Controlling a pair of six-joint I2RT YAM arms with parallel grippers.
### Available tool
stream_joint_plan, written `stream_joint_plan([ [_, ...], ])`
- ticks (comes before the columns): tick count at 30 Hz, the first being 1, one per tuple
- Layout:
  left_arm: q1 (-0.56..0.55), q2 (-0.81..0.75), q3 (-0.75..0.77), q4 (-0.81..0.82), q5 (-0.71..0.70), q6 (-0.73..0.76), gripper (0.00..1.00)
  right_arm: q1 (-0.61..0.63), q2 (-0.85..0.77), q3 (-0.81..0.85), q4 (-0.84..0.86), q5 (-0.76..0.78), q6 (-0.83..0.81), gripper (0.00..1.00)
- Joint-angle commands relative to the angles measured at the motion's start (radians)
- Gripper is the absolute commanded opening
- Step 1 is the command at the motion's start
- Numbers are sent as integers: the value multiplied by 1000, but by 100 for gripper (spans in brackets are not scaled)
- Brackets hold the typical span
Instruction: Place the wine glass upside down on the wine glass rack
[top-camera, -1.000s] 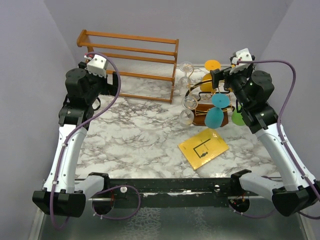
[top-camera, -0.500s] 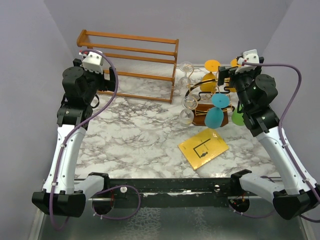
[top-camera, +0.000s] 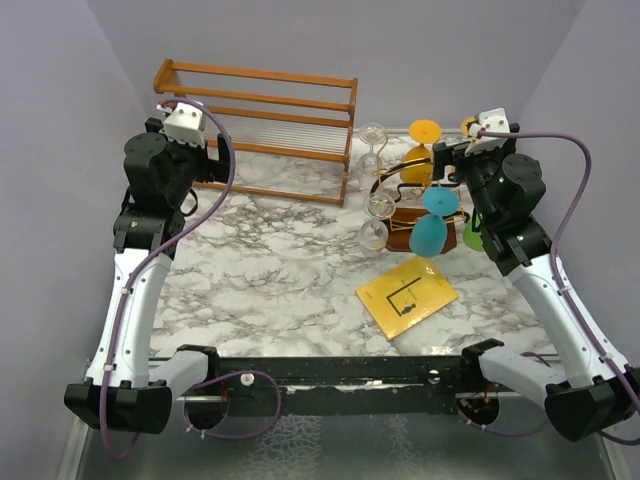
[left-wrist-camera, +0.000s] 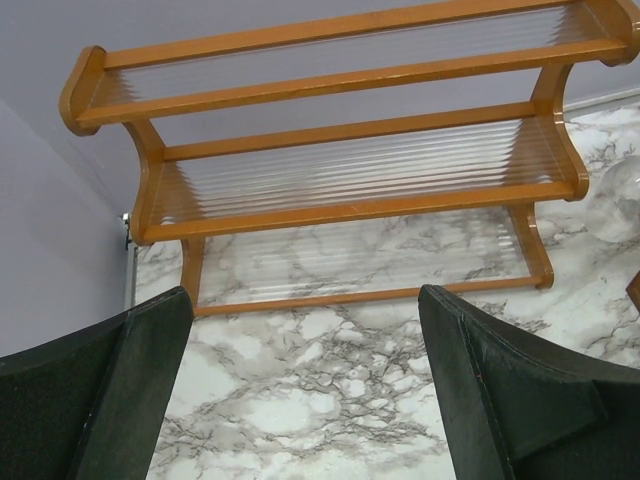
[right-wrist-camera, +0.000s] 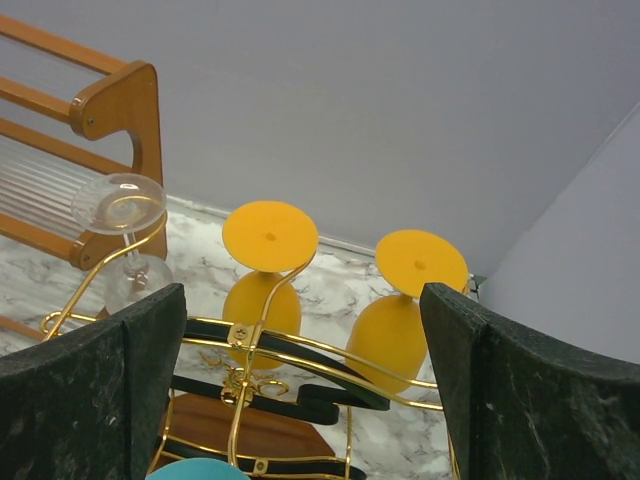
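The wine glass rack (top-camera: 400, 222), gold wire on a dark wooden base, stands at the back right. Several wine glasses hang on it upside down: clear ones (top-camera: 374, 140) on its left, yellow (top-camera: 424, 132), teal (top-camera: 430, 235) and green (top-camera: 474, 238). In the right wrist view two yellow glasses (right-wrist-camera: 262, 300) (right-wrist-camera: 392, 335), a clear glass (right-wrist-camera: 122, 204) and the gold hoop (right-wrist-camera: 310, 345) lie just ahead. My right gripper (top-camera: 447, 160) (right-wrist-camera: 303, 296) is open and empty, just above the rack's right side. My left gripper (top-camera: 212, 163) (left-wrist-camera: 305, 296) is open and empty, facing the shelf.
An orange-brown slatted wooden shelf (top-camera: 262, 125) (left-wrist-camera: 350, 170) stands at the back left. A yellow card (top-camera: 407, 292) lies flat on the marble table (top-camera: 280, 260) in front of the rack. Grey walls close in the left, back and right.
My right gripper has drawn back and shifted slightly beside the rack. My left arm moved a little back and left early on, then stayed still. Both stay empty.
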Motion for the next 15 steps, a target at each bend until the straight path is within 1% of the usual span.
stream_joint_plan([
  [1,11,-4,-17,-4,42,28,99,-15,-17,-6,31,-39,30,100],
  [5,22,-8,-25,-18,56,39,99,-27,-18,-3,11,-59,33,100],
  [9,29,-20,-48,-3,73,27,99,-35,-31,-30,26,-86,35,100],
  [15,32,-24,-52,3,55,26,99,-39,-51,-52,39,-65,4,100],
])
